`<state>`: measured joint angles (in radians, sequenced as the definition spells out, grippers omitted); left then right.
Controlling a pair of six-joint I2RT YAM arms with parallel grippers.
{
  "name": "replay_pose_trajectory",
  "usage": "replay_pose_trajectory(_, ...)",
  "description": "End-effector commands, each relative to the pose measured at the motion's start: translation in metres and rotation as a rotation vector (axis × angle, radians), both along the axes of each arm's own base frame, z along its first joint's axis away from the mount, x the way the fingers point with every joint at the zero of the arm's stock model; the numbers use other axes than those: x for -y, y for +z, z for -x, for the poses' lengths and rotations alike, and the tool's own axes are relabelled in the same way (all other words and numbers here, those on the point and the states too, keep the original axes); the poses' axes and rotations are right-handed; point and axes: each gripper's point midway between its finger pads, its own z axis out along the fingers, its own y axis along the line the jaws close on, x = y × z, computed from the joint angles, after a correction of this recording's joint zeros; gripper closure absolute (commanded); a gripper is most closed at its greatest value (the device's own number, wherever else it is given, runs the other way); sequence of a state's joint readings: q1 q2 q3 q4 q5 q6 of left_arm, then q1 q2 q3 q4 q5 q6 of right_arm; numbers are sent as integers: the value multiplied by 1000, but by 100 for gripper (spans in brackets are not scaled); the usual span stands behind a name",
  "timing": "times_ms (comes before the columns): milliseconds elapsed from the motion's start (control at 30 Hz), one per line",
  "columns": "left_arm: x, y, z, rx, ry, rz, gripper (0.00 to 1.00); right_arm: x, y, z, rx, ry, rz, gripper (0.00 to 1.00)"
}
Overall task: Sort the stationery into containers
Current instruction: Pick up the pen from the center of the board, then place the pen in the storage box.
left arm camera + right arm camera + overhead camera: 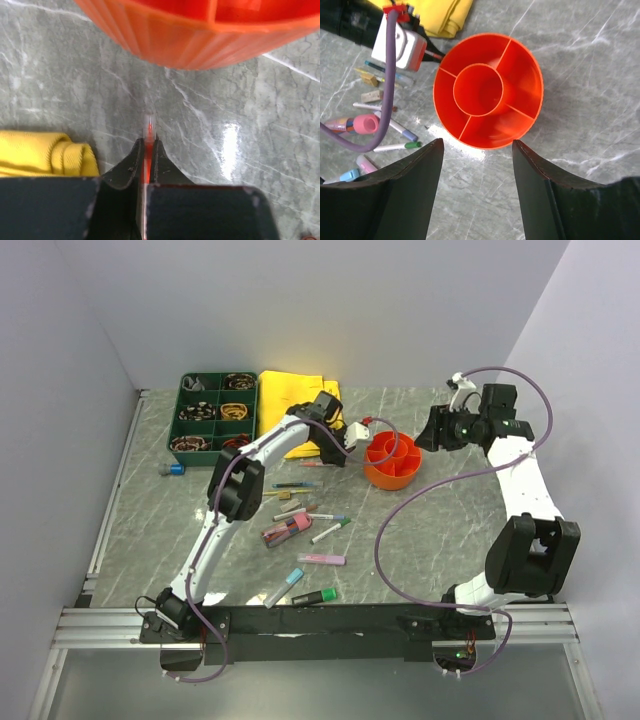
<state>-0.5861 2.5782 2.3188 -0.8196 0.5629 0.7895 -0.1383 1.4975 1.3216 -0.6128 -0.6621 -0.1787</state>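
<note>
The left gripper (146, 150) has its fingers (131, 167) pinched tight on a thin red pen (148, 131). The pen's clear tip pokes out just past the fingertips, low over the grey marbled table (65, 75). I can't tell whether the pen is clear of the surface. Right ahead of the tip, near but not touching, rises the ribbed outer wall of the orange pot (200, 45). A folded yellow cloth (45, 152) lies just beside the gripper.

From above, the pot stands toward the far edge of the surface, a little right of the middle, with the left gripper at its left side. The right gripper (477, 145) hangs over the pot with its fingers spread wide and nothing between them. It looks down into a round middle well and the outer sections, all seemingly empty.

To my eye the step in hand is delivering this one red pen to the pot. The tip sits below the rim, so the next move calls for a lift first, then a short carry over one section, and only then a release. The right gripper may crowd that space.

The loose pens and markers (285, 533) lie from the middle toward the near edge. The green tray (216, 400) sits at the far left corner.
</note>
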Motion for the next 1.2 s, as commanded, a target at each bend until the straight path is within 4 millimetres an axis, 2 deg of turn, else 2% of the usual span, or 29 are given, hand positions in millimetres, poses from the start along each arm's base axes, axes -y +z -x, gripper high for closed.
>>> replay_pose_trajectory(0, -12, 21, 9, -28, 61, 21, 99, 6, 49, -7, 130, -10, 28, 35)
replay_pose_trajectory(33, -16, 24, 16, -43, 68, 33, 99, 6, 52, -6, 135, -15, 28, 36)
replay_pose_trajectory(67, -12, 62, 17, 2, 60, 98, 99, 7, 55, -6, 143, -20, 27, 36)
replay_pose_trajectory(133, -11, 86, 18, 34, 69, 167, 99, 7, 62, -4, 155, -37, 24, 36)
replay_pose_trajectory(167, -9, 124, 21, 64, 82, 234, 99, 7, 65, -4, 164, -47, 23, 36)
replay_pose_trajectory(233, -9, 151, 13, 115, 121, 342, 99, 7, 75, 1, 187, -64, 20, 36)
replay_pose_trajectory(267, -10, 187, 16, 112, 179, 425, 99, 9, 76, 2, 197, -75, 26, 36)
replay_pose_trajectory(300, -11, 205, 11, 137, 211, 490, 99, 9, 81, 6, 211, -82, 27, 36)
replay_pose_trajectory(333, -12, 203, 14, 124, 231, 524, 99, 9, 82, 8, 218, -89, 26, 36)
replay_pose_trajectory(367, -7, 246, 11, 202, 222, 655, 99, 10, 82, 9, 222, -98, 27, 36)
replay_pose_trajectory(400, -4, 256, 14, 207, 204, 704, 99, 9, 82, 13, 223, -105, 24, 36)
replay_pose_trajectory(433, -1, 258, 16, 199, 206, 740, 99, 9, 82, 14, 217, -114, 14, 36)
replay_pose_trajectory(467, 6, 278, 12, 202, 211, 845, 99, 9, 82, 15, 217, -118, 11, 36)
replay_pose_trajectory(533, 15, 292, 6, 169, 219, 940, 99, 9, 79, 18, 210, -137, 3, 36)
replay_pose_trajectory(567, 23, 292, 0, 112, 227, 1011, 99, 10, 79, 20, 214, -143, 6, 36)
replay_pose_trajectory(633, 31, 311, -8, 102, 221, 1109, 99, 12, 76, 23, 213, -150, 23, 36)
replay_pose_trajectory(667, 40, 297, -14, 54, 235, 1123, 99, 13, 76, 25, 216, -151, 31, 36)
replay_pose_trajectory(700, 51, 297, -14, 47, 224, 1130, 99, 14, 74, 27, 212, -152, 38, 36)
replay_pose_trajectory(733, 58, 313, -15, 75, 195, 1159, 99, 15, 74, 28, 215, -153, 51, 36)
replay_pose_trajectory(767, 67, 300, -19, 58, 198, 1152, 99, 16, 74, 31, 215, -155, 57, 36)
replay_pose_trajectory(800, 76, 299, -18, 46, 191, 1155, 99, 16, 72, 33, 213, -156, 63, 36)
replay_pose_trajectory(833, 81, 309, -18, 61, 172, 1173, 99, 17, 72, 34, 218, -158, 71, 36)
replay_pose_trajectory(867, 88, 295, -23, 53, 176, 1162, 99, 18, 72, 37, 222, -162, 73, 36)
replay_pose_trajectory(900, 94, 302, -22, 66, 161, 1176, 99, 18, 74, 39, 228, -166, 73, 36)
replay_pose_trajectory(933, 100, 290, -26, 56, 166, 1168, 99, 18, 73, 40, 225, -169, 74, 36)
replay_pose_trajectory(1000, 107, 291, -26, 66, 156, 1178, 99, 18, 71, 44, 221, -171, 80, 36)
replay_pose_trajectory(1033, 110, 280, -29, 55, 166, 1167, 99, 18, 71, 45, 222, -172, 81, 36)
replay_pose_trajectory(1167, 120, 266, -30, 43, 172, 1158, 99, 21, 68, 50, 217, -178, 99, 35)
